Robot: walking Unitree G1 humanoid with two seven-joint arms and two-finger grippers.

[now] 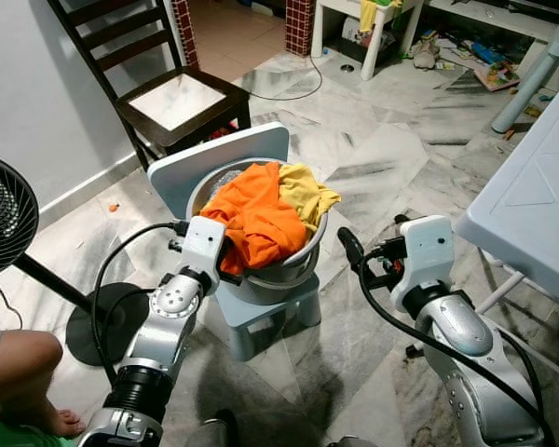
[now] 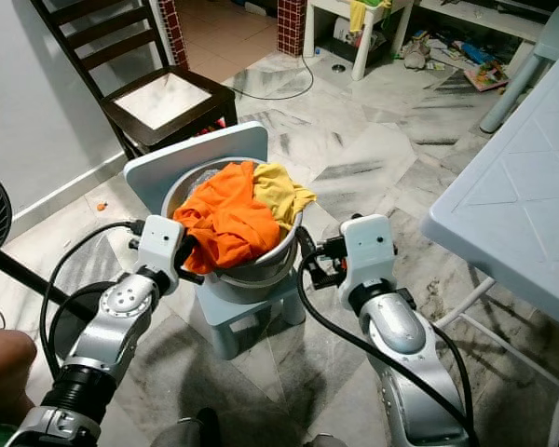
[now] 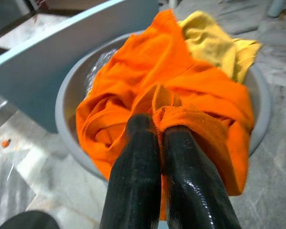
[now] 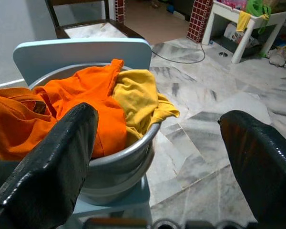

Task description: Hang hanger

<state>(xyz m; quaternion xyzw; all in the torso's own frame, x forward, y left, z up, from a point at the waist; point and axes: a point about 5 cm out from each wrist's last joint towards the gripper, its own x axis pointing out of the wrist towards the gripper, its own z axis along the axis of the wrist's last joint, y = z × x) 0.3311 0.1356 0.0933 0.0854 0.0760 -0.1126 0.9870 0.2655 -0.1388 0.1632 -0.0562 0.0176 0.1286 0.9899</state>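
Observation:
An orange garment and a yellow one lie heaped in a grey metal basin on a small pale-blue chair. My left gripper is at the basin's near left rim, shut on a fold of the orange garment. On the basin's right side my right gripper stands open, its fingers wide apart with nothing between them; it looks across at the basin and the yellow garment.
A dark wooden chair stands behind the basin. A black standing fan is at the left, a person's knee and foot at the lower left. A pale-blue table fills the right. Toys and a white shelf lie beyond.

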